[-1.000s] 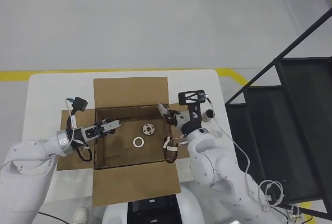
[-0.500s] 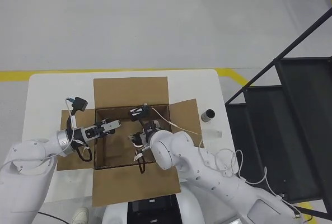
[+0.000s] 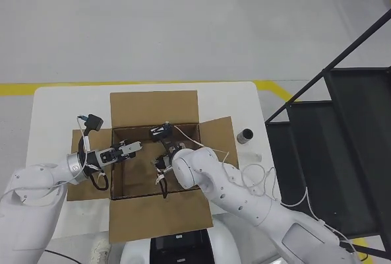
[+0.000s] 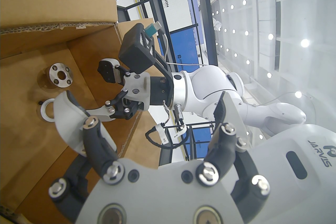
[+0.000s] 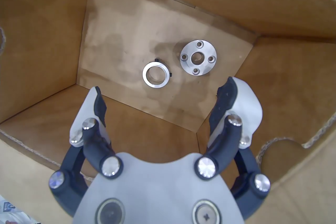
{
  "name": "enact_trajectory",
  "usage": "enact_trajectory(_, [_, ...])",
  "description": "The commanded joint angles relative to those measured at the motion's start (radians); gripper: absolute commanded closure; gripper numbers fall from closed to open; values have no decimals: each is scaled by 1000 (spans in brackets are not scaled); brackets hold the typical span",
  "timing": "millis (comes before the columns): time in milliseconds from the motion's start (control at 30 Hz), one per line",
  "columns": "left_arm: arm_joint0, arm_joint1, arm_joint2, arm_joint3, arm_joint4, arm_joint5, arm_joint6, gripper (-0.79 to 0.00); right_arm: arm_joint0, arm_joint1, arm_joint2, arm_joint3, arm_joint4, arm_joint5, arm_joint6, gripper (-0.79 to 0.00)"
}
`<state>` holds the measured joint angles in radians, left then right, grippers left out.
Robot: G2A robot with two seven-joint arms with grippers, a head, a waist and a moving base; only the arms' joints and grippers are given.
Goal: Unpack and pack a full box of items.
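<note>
An open cardboard box (image 3: 154,109) sits mid-table. On its floor lie a metal flange disc (image 5: 198,57) with several holes and a smaller metal ring (image 5: 156,74), close together but apart. My right gripper (image 5: 162,93) hangs open above them inside the box, holding nothing; in the top view it (image 3: 161,165) and its arm cover both parts. My left gripper (image 3: 128,150) is open and empty at the box's left wall. In the left wrist view the flange (image 4: 58,75) and ring (image 4: 47,109) lie beyond the left gripper (image 4: 144,114), with the right gripper (image 4: 110,88) near them.
The box's flaps (image 3: 159,214) are folded out on all sides over the white table (image 3: 57,105). A small dark cylinder (image 3: 245,136) stands on the table right of the box. A black metal shelving rack is beyond the table's right edge.
The right arm swung from above the box's right flap leftward and down into the box, covering the flange and ring in the top view. The left arm has kept still.
</note>
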<state>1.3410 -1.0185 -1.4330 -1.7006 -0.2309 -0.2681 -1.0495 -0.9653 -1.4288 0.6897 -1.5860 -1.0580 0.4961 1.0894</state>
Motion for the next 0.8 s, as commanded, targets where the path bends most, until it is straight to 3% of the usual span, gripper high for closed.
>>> enact_trajectory(0, [0,0,0,0,0,0,0,-785,0,0,0,0,0,0,0,-785])
enact_trajectory(633, [0,0,0,0,0,0,0,-785,0,0,0,0,0,0,0,-785])
enact_trajectory(767, [0,0,0,0,0,0,0,-785,42,-8,-62,94,-142,-43,19,-785])
